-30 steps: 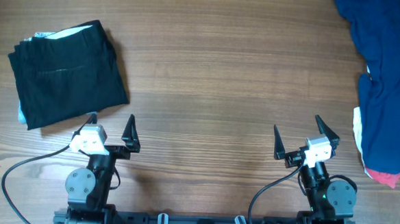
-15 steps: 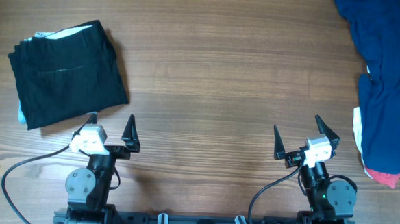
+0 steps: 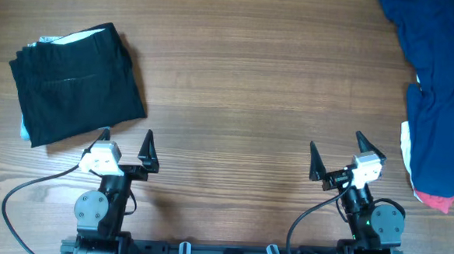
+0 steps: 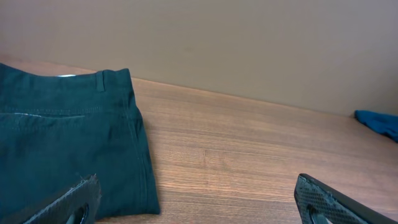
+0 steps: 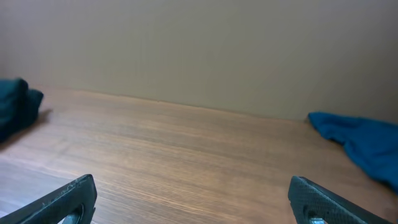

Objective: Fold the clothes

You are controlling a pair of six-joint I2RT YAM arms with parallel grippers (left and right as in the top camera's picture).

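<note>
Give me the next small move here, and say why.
Probably swing the right gripper toward the blue shirt, which is heaped unfolded at the right edge of the table. It and the left gripper hang open and empty near the base. The black garment already lies folded at left, and the right arm sits nearest the heap.

The table point(image 3: 237, 81) is viewed straight down from overhead. Each wrist camera is set low behind its fingers point(image 4: 71, 202), faced forward across that table; the black trousers point(image 4: 62, 143) ahead-left of the left gripper point(image 3: 127, 135) are shared with overhead.
</note>
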